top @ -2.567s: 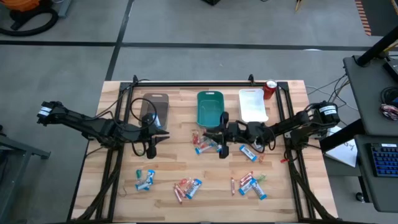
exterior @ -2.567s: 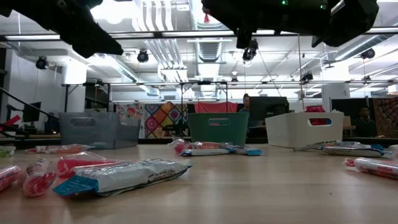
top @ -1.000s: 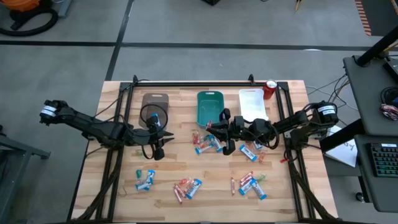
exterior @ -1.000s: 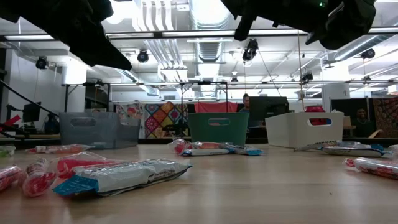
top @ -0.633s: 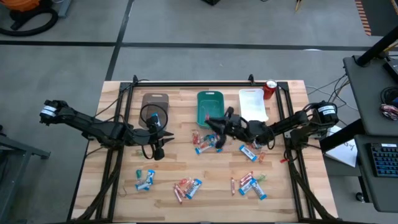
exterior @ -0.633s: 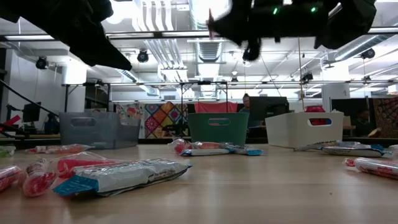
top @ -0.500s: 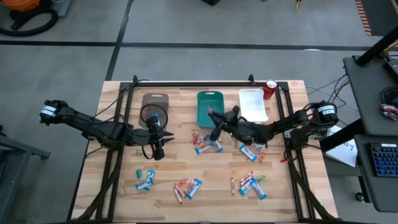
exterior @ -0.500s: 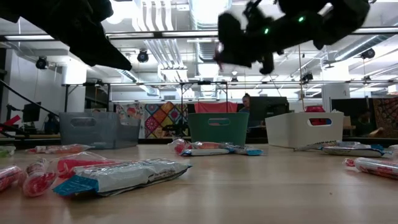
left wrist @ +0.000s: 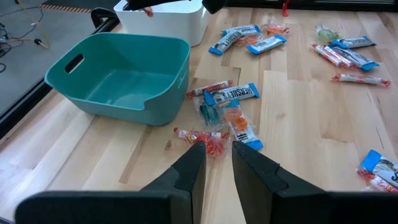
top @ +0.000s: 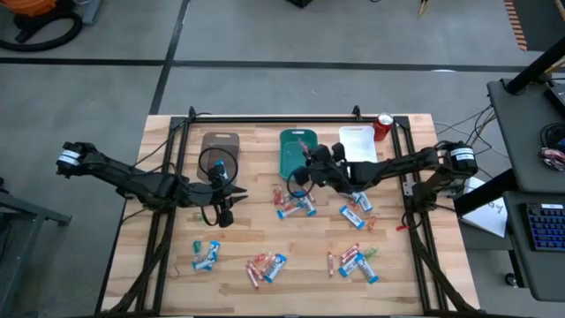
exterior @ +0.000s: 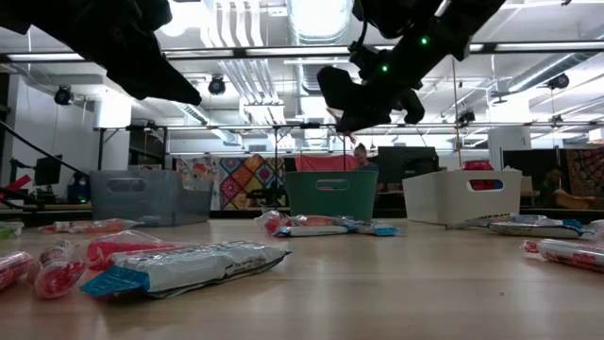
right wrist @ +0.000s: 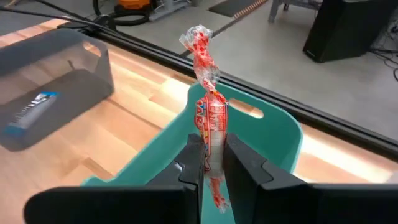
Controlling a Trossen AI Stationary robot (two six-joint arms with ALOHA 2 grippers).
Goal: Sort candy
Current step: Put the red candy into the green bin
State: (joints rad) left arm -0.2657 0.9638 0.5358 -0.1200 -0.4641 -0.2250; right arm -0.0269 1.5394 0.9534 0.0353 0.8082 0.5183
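The right gripper is pinched narrow on a slim red stick candy, which stands upright out of the fingers with its twisted wrapper end on top. In the high view this gripper hangs over the near edge of the teal tray, which sits at the far middle of the tabletop between the brown tray and the white tray. The teal tray looks empty in the left wrist view, while the brown tray holds one blue-and-white bar.

The step in hand appears to be carrying a red stick to the teal tray. The next move calls for easing the gripper a little farther over the tray's hollow, then opening the fingers so the stick drops inside rather than onto the rim.

The left gripper waits above the tabletop left of centre, its fingers close together with nothing between them. It points at a small cluster of candy lying just near of the teal tray. More candy lies scattered along the near side of the tabletop in three loose groups, so most of the sorting seems still to do, though small pieces are hard to count from above.
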